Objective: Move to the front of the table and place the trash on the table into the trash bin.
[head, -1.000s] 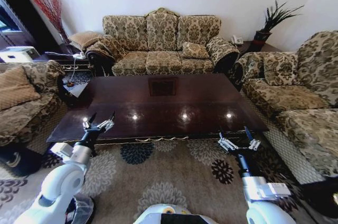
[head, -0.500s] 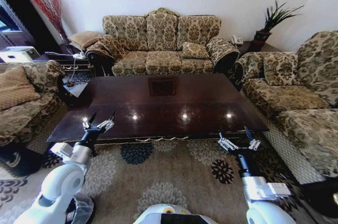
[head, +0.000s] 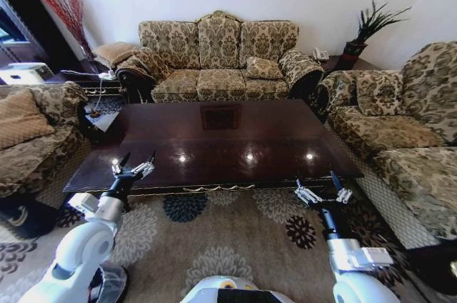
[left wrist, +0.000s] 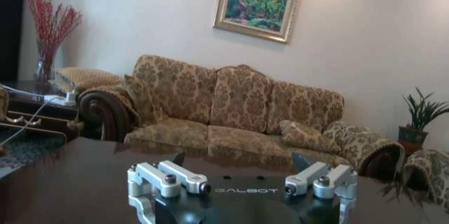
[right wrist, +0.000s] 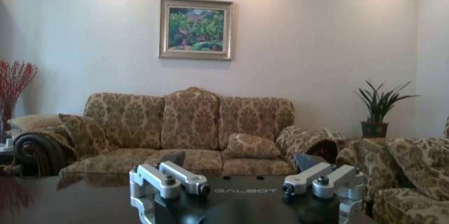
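Facing the counter [head: 221, 142] from its long front edge, the robot holds both arms low over the rug [head: 214, 246]. The L end effector [head: 138, 157] hangs at the counter's near-left corner, fingers spread wide w/ nothing between them. The R end effector [head: 321, 187] hangs just off the near-right corner, also spread and holding nothing. In both wrist views the fingers point across the dark top toward the sofa [head: 218, 60].

The counter's top reads as bare gloss: four light glints and the reflection of a frame. A dark round object w/ a pale lining, prob. the bin [head: 116, 281], sits on the floor beside the L arm, at the head view's lower edge.

Handling, as judgement from the task wording: trash of this kind is likely light and gives under pressure, so it should need little force. Soft pieces are best pinched across the bulk, not at a loose edge. Anything smooth or rounded may skid on the polished wood, so take it at mid-body w/ fingers straddling it. Flat scraps will be hardest to lift off such a slick surface.
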Available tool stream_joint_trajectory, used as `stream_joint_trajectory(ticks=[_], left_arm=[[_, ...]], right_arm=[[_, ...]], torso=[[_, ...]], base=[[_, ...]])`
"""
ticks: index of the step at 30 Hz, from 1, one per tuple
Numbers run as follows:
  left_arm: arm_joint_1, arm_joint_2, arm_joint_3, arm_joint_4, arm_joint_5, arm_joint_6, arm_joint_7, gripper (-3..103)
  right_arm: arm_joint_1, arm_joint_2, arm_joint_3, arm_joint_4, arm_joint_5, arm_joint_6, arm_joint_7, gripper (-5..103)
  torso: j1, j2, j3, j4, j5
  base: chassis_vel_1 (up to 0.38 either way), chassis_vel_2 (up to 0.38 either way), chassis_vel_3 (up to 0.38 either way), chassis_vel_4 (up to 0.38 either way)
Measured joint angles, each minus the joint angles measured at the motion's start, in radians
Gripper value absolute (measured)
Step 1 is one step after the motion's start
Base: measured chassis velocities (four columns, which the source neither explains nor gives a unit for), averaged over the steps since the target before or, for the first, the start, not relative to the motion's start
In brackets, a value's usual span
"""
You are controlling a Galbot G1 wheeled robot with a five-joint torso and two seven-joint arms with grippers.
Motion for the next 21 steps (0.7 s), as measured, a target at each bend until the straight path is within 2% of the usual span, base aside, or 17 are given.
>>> stream_joint_trajectory(ticks=[21], left_arm=[[0.0,0.0,0.0,0.0,0.0,0.0,0.0,100]], right_arm=[[0.0,0.0,0.0,0.0,0.0,0.0,0.0,100]], torso=[[0.0,0.0,0.0,0.0,0.0]], base=[[0.0,0.0,0.0,0.0]])
